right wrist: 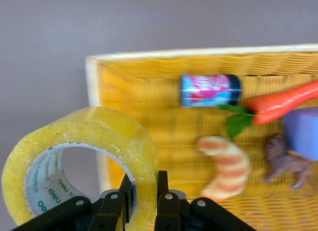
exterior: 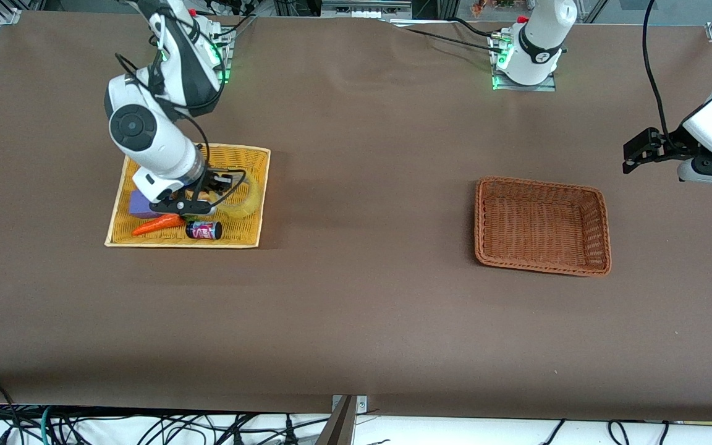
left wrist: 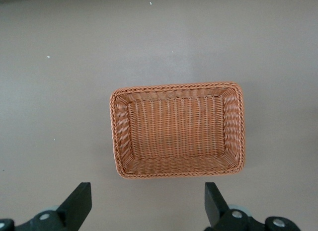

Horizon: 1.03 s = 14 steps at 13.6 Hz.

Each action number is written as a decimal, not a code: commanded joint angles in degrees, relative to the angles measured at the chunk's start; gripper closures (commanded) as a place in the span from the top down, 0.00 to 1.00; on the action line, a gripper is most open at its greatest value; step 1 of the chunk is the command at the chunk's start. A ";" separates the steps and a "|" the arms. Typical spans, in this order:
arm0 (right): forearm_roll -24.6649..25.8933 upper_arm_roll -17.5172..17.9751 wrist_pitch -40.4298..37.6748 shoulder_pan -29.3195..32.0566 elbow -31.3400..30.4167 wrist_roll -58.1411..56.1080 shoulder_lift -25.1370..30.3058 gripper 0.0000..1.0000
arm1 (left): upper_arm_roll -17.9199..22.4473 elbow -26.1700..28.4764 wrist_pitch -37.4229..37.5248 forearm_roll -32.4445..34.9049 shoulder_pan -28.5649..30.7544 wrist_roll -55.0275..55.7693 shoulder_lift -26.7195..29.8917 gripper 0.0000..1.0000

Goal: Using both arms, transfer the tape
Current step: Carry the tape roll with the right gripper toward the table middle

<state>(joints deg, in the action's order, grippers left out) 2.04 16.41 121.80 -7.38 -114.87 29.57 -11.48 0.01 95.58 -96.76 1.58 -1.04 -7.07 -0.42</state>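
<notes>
The tape [exterior: 248, 199] is a yellowish translucent roll with a grey core. My right gripper [exterior: 223, 193] is shut on its wall and holds it well above the yellow tray [exterior: 183, 245], at the tray's edge toward the left arm's end. In the right wrist view one finger is inside the core and one outside, so the gripper [right wrist: 144, 184] pinches the tape [right wrist: 99, 126]. My left gripper [exterior: 640, 151] is open and empty, up over the table's left-arm end. In the left wrist view it [left wrist: 147, 206] hangs apart from the brown basket [left wrist: 179, 129].
The yellow tray [right wrist: 198, 54] also holds a carrot [exterior: 157, 225], a small can [exterior: 203, 230], a purple block [exterior: 138, 205], a striped croissant [right wrist: 226, 164] and a brown animal figure [right wrist: 290, 164]. The brown wicker basket [exterior: 541, 225] stands empty toward the left arm's end.
</notes>
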 commanded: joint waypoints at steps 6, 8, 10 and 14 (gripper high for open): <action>2.78 1.08 -1.83 -19.94 29.15 34.83 -23.39 0.00 | -0.18 -1.63 1.05 0.17 0.25 -0.23 -0.64 1.00; 4.01 0.99 -1.30 -22.23 31.01 37.48 -26.82 0.00 | -0.18 -1.63 1.05 0.17 0.25 -0.14 -0.64 1.00; 4.63 0.99 -0.52 -23.38 31.11 37.58 -29.02 0.00 | -0.09 -1.63 1.22 0.17 0.25 -0.14 -0.64 1.00; 4.72 0.73 4.31 -25.93 31.11 41.09 -32.98 0.00 | -0.09 -1.63 1.05 0.17 0.25 0.04 -0.64 1.00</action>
<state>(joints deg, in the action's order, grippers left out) 5.86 17.57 125.18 -31.95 -86.04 68.00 -42.62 0.01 95.52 -96.75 1.58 -1.01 -7.07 -0.46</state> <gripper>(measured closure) 0.784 0.000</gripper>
